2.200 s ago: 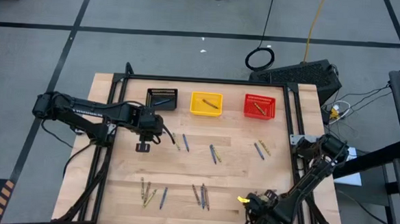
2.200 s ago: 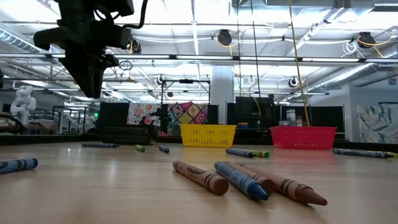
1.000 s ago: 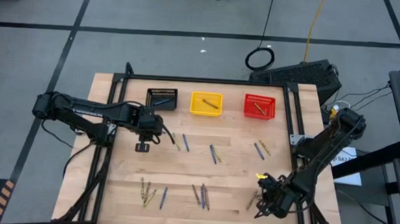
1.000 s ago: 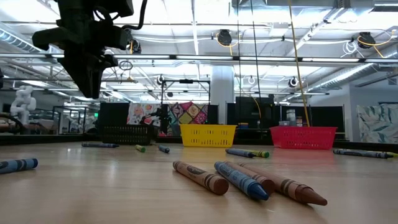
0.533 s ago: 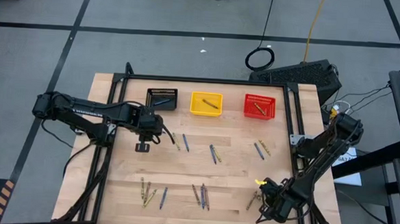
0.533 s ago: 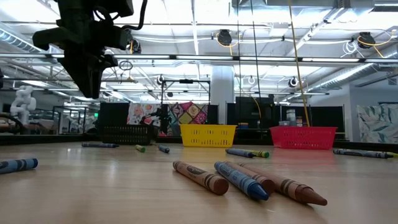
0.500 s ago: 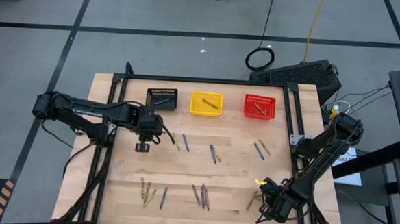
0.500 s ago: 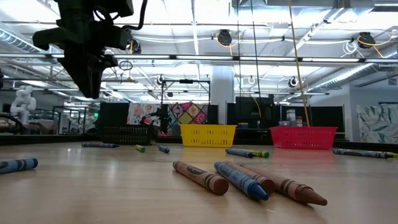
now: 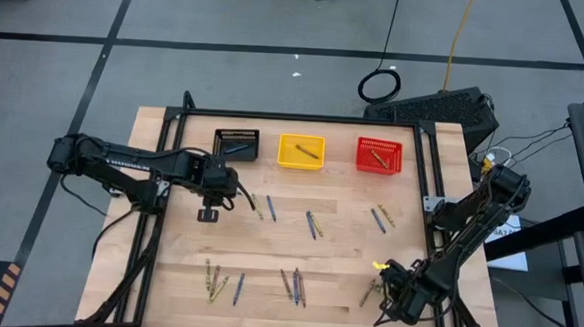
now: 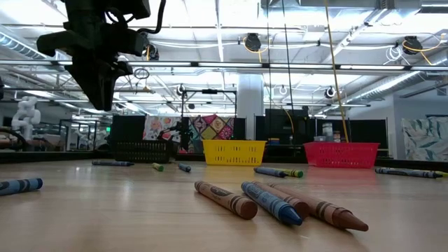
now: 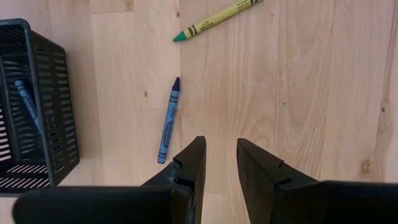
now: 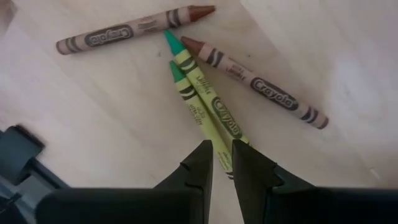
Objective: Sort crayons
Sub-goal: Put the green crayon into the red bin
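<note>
Crayons (image 9: 311, 224) lie scattered on the wooden worktop (image 9: 337, 256): a few loose pairs across the middle, a small bunch nr the front-left corner (image 9: 216, 283), another nr mid-front edge (image 9: 294, 286), a last cluster nr the front-right corner (image 9: 370, 291). Some are already binned. Blue one in the black bin (image 9: 237, 144), one each in the yellow bin (image 9: 301, 151) and red bin (image 9: 378, 156). The 3 bins sit in a row along the back edge, black twd the left, red twd the right.

R gripper (image 12: 222, 163) is low over the front-right cluster. Wrist cam shows two yellow-green crayons (image 12: 205, 102) side by side with tips converging, plus two brown ones (image 12: 254, 82) fanned around them. Fingers (image 12: 198, 167) are only slightly parted, straddling the lower end of the yellow-green pair. Can't tell if they're actually pinching one or just above it, so grip unclear.

L gripper (image 11: 218, 167) hovers above the worktop on the left side, just in front of the black bin. Jaws apart w/ a clear gap, nothing between them. Under it: a blue crayon (image 11: 168, 120) on bare wood just beside the black bin's wall, and a yellow-green one (image 11: 216, 19) a bit farther off, tilted. Second blue crayon visible inside the bin through the mesh.

Low cam: L arm (image 10: 98, 49) hangs well above the table surface, brown and blue crayons (image 10: 269, 201) in the foreground.
</note>
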{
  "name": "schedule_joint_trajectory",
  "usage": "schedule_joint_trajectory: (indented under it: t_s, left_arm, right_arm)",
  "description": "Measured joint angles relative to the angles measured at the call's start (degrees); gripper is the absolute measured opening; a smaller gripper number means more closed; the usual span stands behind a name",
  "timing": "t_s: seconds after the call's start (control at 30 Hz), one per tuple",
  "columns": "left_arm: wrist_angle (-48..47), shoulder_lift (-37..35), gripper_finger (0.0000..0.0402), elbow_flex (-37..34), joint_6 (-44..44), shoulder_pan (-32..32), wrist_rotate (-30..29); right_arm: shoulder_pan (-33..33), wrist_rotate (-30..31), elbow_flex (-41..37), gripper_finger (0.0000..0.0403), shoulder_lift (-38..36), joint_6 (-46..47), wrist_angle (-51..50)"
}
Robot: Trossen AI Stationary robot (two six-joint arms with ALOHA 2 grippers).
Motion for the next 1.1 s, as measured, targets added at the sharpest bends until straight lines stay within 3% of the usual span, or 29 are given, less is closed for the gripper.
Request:
schedule_joint_trajectory:
  t_s: [0.43, 0.63, 0.8, 1.1]
  left_arm:
    - [0.0, 0.0, 0.0086, 0.0, 0.0, 0.0, 0.0]
    - [0.0, 0.0, 0.0086, 0.0, 0.0, 0.0, 0.0]
    - [0.0, 0.0, 0.0086, 0.0, 0.0, 0.0, 0.0]
    - [0.2, 0.0, 0.0086, 0.0, 0.0, 0.0, 0.0]
  right_arm:
    - [-1.1, 0.0, 0.0, 0.0049, 0.0, 6.2, -2.9]
    - [-1.1, 0.1, 0.0, 0.0096, 0.0, 6.2, -3.1]
    - [-1.1, 0.1, 0.0, 0.0137, 0.0, 0.9, -1.0]
    - [-1.0, 0.1, 0.0, 0.014, 0.0, -4.2, -1.8]
